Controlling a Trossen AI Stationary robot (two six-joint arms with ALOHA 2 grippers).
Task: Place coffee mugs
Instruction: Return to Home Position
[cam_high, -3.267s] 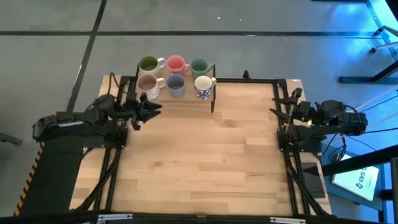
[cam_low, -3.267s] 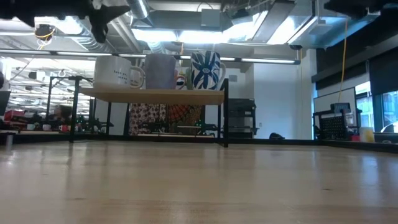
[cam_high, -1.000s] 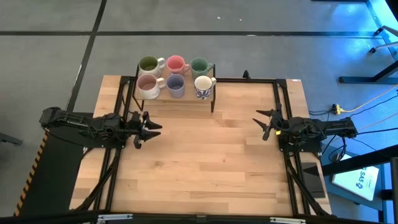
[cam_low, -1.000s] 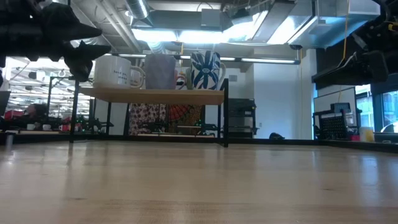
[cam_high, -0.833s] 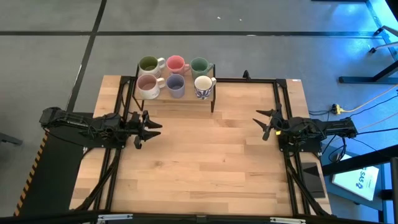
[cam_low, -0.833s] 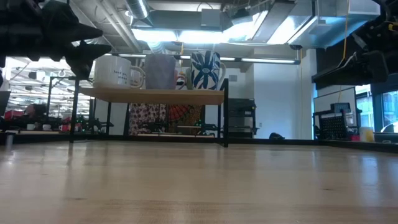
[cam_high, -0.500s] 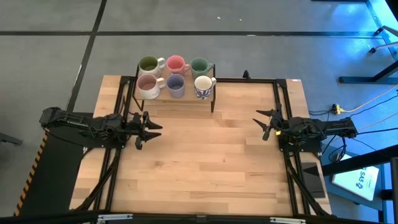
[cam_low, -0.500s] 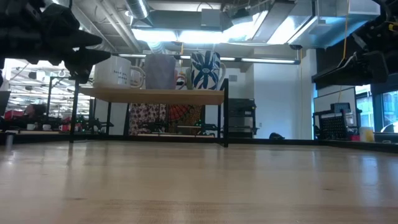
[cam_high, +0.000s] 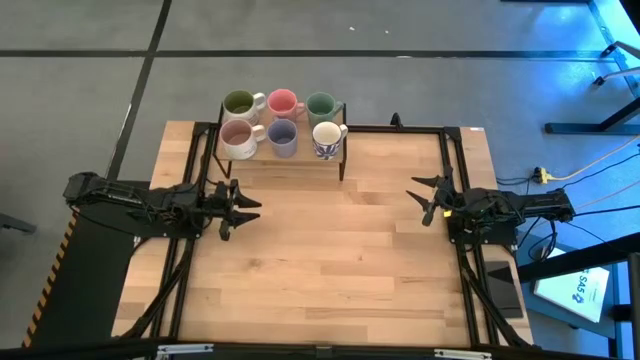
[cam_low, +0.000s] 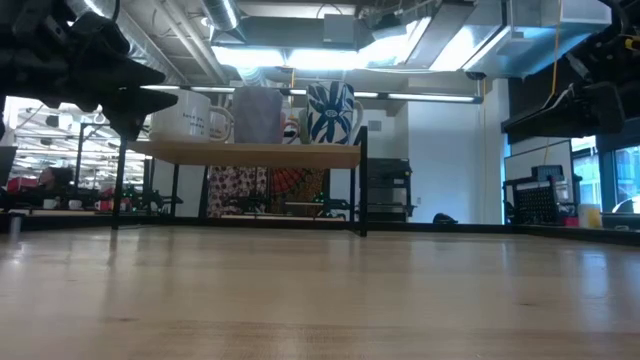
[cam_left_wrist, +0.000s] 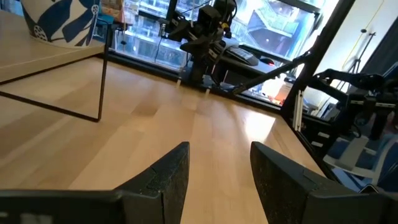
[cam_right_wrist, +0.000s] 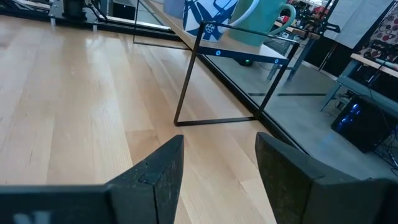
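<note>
Shelf (cam_high: 300, 152) taken as the reference; it stands at the far edge of the table (cam_high: 330, 270).

Left gripper (cam_high: 243, 207): well above the wood, just in front of the shelf's left end, pointing inward. Fingers apart, nothing between them; its wrist view shows bare wood through the gap (cam_left_wrist: 214, 168). Judgement: parked pose, drawn to the side so the shelf front is unobstructed.

Shelf contents, six mugs upright in two rows of three:
- back row, from the shelf's left end: cream mug (cam_high: 239, 103) with an olive inside, pink mug (cam_high: 283, 102), dark green mug (cam_high: 320, 106)
- front row, from the shelf's left end: beige-pink mug (cam_high: 236, 133), lavender mug (cam_high: 282, 136), blue-patterned mug (cam_high: 327, 138)

Handles, where visible, point toward the shelf's right end. Mugs sit close together but apart. Judgement: the tight grid is what lets all six fit on the small board, and the like-turned handles keep neighbours from fouling.

Right gripper (cam_high: 420, 200): well to the right of the shelf and in front of it, also well above the wood, pointing inward. Fingers spread, empty (cam_right_wrist: 217, 168). Mirrors the left.

Judgement: placing is done; only settling both arms at rest is in hand.
</note>
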